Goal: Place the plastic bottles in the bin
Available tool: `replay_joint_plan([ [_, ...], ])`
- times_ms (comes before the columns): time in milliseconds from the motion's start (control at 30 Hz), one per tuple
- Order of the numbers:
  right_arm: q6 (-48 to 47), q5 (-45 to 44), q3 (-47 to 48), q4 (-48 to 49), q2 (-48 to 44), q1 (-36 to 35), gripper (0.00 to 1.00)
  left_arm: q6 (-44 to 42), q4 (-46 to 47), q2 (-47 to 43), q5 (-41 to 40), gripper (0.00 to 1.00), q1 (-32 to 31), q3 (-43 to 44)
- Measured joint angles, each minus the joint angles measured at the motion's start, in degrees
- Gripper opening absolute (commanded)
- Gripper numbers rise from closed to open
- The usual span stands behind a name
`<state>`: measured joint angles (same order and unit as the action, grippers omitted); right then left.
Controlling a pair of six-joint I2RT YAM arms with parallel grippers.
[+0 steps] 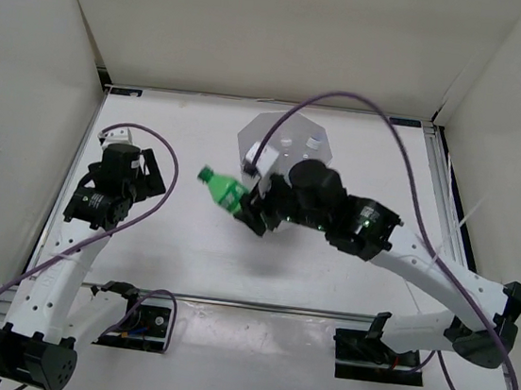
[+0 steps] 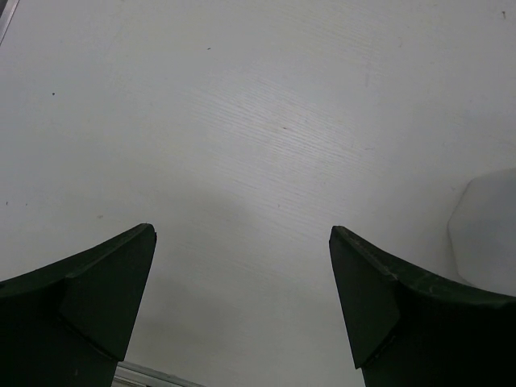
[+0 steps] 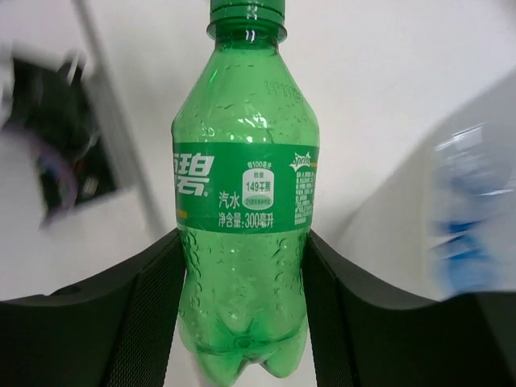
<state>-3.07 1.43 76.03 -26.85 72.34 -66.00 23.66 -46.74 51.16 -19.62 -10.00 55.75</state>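
Half hidden behind right arm: bin, faceted translucent white rim, white caps faint inside, possibly bottles. Green soda bottle: glossy dimpled plastic, green label, top cut off by frame; held in the air just left of bin, outside it. Right gripper clamped on its lower body. Left gripper spread wide, holding nothing, over white table.

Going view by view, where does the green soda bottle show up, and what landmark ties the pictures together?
Top external: the green soda bottle is left of centre, held by the right gripper, neck pointing left.
Left wrist: not in it.
Right wrist: it fills the centre, neck up, clamped at its lower body.
Shared landmark: the bin, upper centre in the top view, blurred at the right edge of the right wrist view.
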Motion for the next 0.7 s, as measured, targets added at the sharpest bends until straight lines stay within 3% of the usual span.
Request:
replay_joint_plan([
  [167, 0.81, -8.41, 14.08, -0.35, 3.56, 6.54, 0.12, 0.90, 0.04, -0.24, -0.50, 1.00, 0.15, -1.75],
  [600, 3.39, -9.20, 14.40, -0.48, 6.36, 16.57, 0.10, 0.39, 0.07, -0.50, -1.25, 1.00, 0.15, -1.92],
  [667, 4.11, -8.37, 14.40, -0.48, 6.36, 18.08, 0.25, 0.35, 0.07, -0.50, -1.29, 1.00, 0.15, -1.92],
  [700, 4.35, -7.72, 14.40, -0.48, 6.36, 18.88, 0.61, 0.35, 0.07, -0.50, -1.36, 1.00, 0.15, -1.92],
])
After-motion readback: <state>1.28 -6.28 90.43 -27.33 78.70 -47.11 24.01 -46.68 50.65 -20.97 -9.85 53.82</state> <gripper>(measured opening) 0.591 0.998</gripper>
